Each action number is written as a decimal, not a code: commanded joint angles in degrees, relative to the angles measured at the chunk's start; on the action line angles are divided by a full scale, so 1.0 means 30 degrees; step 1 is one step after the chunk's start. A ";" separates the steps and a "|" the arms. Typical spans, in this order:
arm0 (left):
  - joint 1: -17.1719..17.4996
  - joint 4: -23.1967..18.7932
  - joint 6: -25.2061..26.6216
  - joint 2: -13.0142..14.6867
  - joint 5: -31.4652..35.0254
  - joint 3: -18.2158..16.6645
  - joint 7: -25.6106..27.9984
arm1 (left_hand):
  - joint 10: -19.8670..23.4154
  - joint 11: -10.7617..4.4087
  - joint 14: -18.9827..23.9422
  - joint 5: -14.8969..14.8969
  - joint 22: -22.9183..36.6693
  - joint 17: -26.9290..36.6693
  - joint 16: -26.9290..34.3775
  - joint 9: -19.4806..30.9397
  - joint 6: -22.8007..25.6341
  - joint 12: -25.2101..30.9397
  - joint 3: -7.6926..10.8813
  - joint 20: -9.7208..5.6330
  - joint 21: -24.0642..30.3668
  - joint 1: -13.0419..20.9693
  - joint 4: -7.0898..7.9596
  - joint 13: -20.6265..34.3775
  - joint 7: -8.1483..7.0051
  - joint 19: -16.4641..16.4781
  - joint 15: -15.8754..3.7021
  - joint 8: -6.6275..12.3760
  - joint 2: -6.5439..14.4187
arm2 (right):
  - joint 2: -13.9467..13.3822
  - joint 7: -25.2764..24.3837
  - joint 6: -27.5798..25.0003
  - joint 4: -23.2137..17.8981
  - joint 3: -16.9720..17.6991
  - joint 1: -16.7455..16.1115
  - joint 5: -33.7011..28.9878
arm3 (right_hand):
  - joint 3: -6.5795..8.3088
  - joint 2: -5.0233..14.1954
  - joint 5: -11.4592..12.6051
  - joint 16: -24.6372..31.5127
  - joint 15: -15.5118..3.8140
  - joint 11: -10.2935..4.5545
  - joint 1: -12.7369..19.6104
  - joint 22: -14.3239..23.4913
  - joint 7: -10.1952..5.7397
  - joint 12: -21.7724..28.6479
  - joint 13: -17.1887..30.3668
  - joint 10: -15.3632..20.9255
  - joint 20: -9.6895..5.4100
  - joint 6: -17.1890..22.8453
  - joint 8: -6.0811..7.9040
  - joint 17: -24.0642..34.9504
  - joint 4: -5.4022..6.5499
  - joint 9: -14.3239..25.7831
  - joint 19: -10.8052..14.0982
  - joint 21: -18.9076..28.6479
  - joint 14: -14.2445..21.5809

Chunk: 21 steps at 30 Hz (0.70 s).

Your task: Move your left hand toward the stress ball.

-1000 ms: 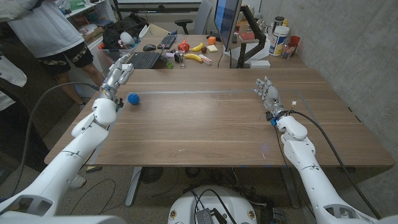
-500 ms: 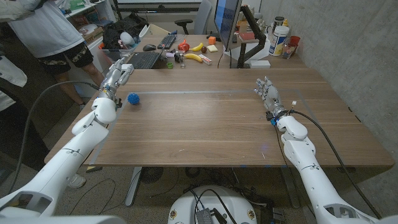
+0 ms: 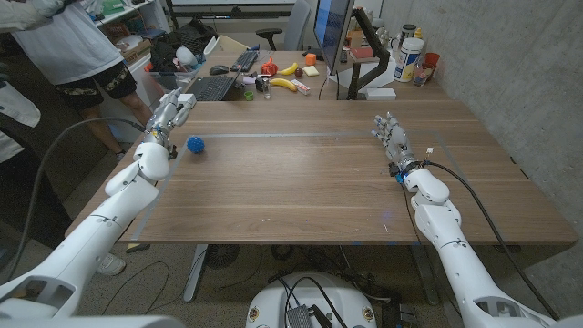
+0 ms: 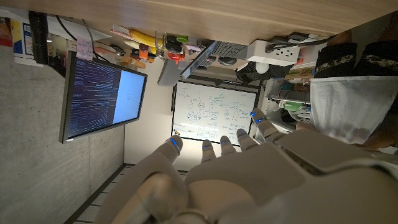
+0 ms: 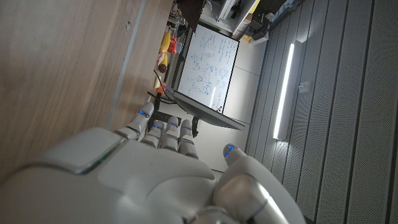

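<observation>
We see our left hand [image 3: 169, 116] at the frame's upper left, fingers apart and empty, just beside the blue stress ball [image 3: 195, 144]. Our right hand [image 3: 393, 139] waits at the desk's [image 3: 301, 182] right, fingers apart.

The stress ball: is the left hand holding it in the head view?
No. The blue stress ball lies free on the table, just beside the left hand, whose fingers are spread and hold nothing.

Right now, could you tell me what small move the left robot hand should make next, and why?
Probably a short move inward, toward the table's middle, and slightly down toward the blue stress ball. In the head view the left robot hand is open near the table's far left corner, holding nothing, with the ball lying apart from it, beside the wrist. The right robot hand waits far across the wooden table.
</observation>
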 commanded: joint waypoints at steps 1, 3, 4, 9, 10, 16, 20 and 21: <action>-0.0165 0.0117 0.0663 0.0264 0.0142 0.0346 -0.0336 | -0.0607 0.0178 -0.2069 -0.0023 0.0042 0.0049 -0.0111 0.0038 -0.0165 0.0084 0.0353 0.0101 -0.0032 0.0453 -0.0106 0.0096 -0.0050 -0.4653 0.0133 0.0057 0.1077 | 0.0019 0.0033 0.0047 0.0275 -0.0170 0.0210 -0.0017 | 0.0167 0.2328 0.0035 0.0104 0.0026 0.0005 -0.0040 0.0052 0.0040 0.0142 0.0093 0.0162 -0.0918 0.0170 0.0082 0.0090 -0.0028 0.0107 0.0042 0.0008 -0.0107; -0.0208 0.0178 0.0689 0.0275 0.0133 0.0404 -0.0361 | -0.0636 0.0217 -0.2120 -0.0030 0.0039 0.0032 -0.0141 0.0038 -0.0200 0.0093 0.0479 0.0163 -0.0060 0.0605 -0.0178 0.0098 -0.0067 -0.4733 0.0194 0.0045 0.1071 | 0.0011 0.0017 0.0054 0.0311 -0.0189 0.0221 -0.0032 | 0.0166 0.2328 0.0035 0.0103 0.0028 0.0018 -0.0040 0.0052 0.0036 0.0140 0.0093 0.0156 -0.0927 0.0169 0.0082 0.0090 -0.0029 0.0107 0.0044 0.0004 -0.0107; -0.0233 0.0205 0.0713 0.0292 0.0147 0.0442 -0.0378 | -0.0664 0.0247 -0.2138 -0.0032 0.0038 0.0029 -0.0150 0.0038 -0.0205 0.0089 0.0517 0.0179 -0.0065 0.0648 -0.0194 0.0099 -0.0056 -0.4748 0.0211 0.0043 0.1069 | 0.0006 -0.0001 0.0042 0.0319 -0.0196 0.0223 -0.0042 | 0.0165 0.2327 0.0035 0.0103 0.0025 0.0014 -0.0040 0.0052 0.0021 0.0139 0.0093 0.0154 -0.0930 0.0169 0.0081 0.0090 -0.0028 0.0107 0.0043 0.0000 -0.0107; -0.0441 0.0399 0.0865 0.0352 0.0296 0.0693 -0.0416 | -0.0738 0.0295 -0.2199 -0.0044 0.0038 0.0026 -0.0172 0.0041 -0.0173 0.0103 0.0727 0.0230 -0.0072 0.0870 -0.0239 0.0103 -0.0161 -0.4788 0.0232 0.0053 0.1071 | -0.0031 -0.0042 0.0028 0.0336 -0.0180 0.0210 -0.0040 | 0.0164 0.2330 0.0036 0.0102 0.0013 0.0023 -0.0040 0.0053 0.0041 0.0137 0.0093 0.0153 -0.0923 0.0170 0.0081 0.0090 -0.0028 0.0107 0.0048 -0.0014 -0.0108; -0.0444 0.0399 0.0869 0.0359 0.0291 0.0702 -0.0409 | -0.0749 0.0305 -0.2212 -0.0046 0.0038 0.0027 -0.0174 0.0042 -0.0177 0.0109 0.0777 0.0249 -0.0081 0.0921 -0.0244 0.0104 -0.0180 -0.4816 0.0266 0.0050 0.1071 | -0.0033 -0.0043 0.0029 0.0337 -0.0182 0.0210 -0.0038 | 0.0164 0.2330 0.0036 0.0104 0.0019 0.0029 -0.0040 0.0053 0.0028 0.0137 0.0093 0.0152 -0.0937 0.0165 0.0078 0.0090 -0.0028 0.0107 0.0047 -0.0019 -0.0103; -0.0690 0.0594 0.0927 0.0369 0.0426 0.0974 -0.0398 | -0.0824 0.0371 -0.2249 -0.0076 0.0047 0.0063 -0.0146 0.0060 -0.0166 0.0162 0.1080 0.0246 -0.0090 0.1204 -0.0178 0.0114 -0.0351 -0.4890 0.0262 0.0044 0.1005 | -0.0058 -0.0036 0.0061 0.0405 -0.0189 0.0242 -0.0028 | 0.0159 0.2327 0.0035 0.0108 0.0021 0.0014 -0.0042 0.0054 0.0034 0.0140 0.0093 0.0162 -0.0931 0.0182 0.0084 0.0090 -0.0027 0.0107 0.0050 -0.0038 -0.0092; -0.0780 0.0670 0.0977 0.0368 0.0453 0.1093 -0.0419 | -0.0845 0.0378 -0.2291 -0.0093 0.0050 0.0068 -0.0152 0.0067 -0.0247 0.0186 0.1188 0.0233 -0.0077 0.1346 -0.0193 0.0118 -0.0385 -0.4882 0.0251 0.0009 0.0923 | -0.0085 -0.0021 0.0108 0.0458 -0.0200 0.0290 -0.0032 | 0.0158 0.2329 0.0035 0.0105 0.0032 0.0009 -0.0042 0.0055 0.0037 0.0142 0.0093 0.0169 -0.0933 0.0179 0.0082 0.0090 -0.0027 0.0107 0.0059 -0.0047 -0.0097; -0.0802 0.0697 0.0983 0.0360 0.0452 0.1120 -0.0420 | -0.0852 0.0375 -0.2295 -0.0096 0.0052 0.0072 -0.0147 0.0070 -0.0263 0.0194 0.1231 0.0236 -0.0076 0.1390 -0.0186 0.0119 -0.0396 -0.4886 0.0246 0.0003 0.0925 | -0.0092 -0.0014 0.0132 0.0468 -0.0205 0.0296 -0.0033 | 0.0159 0.2330 0.0035 0.0105 0.0033 0.0015 -0.0042 0.0055 0.0038 0.0142 0.0093 0.0170 -0.0925 0.0180 0.0082 0.0090 -0.0027 0.0107 0.0062 -0.0047 -0.0096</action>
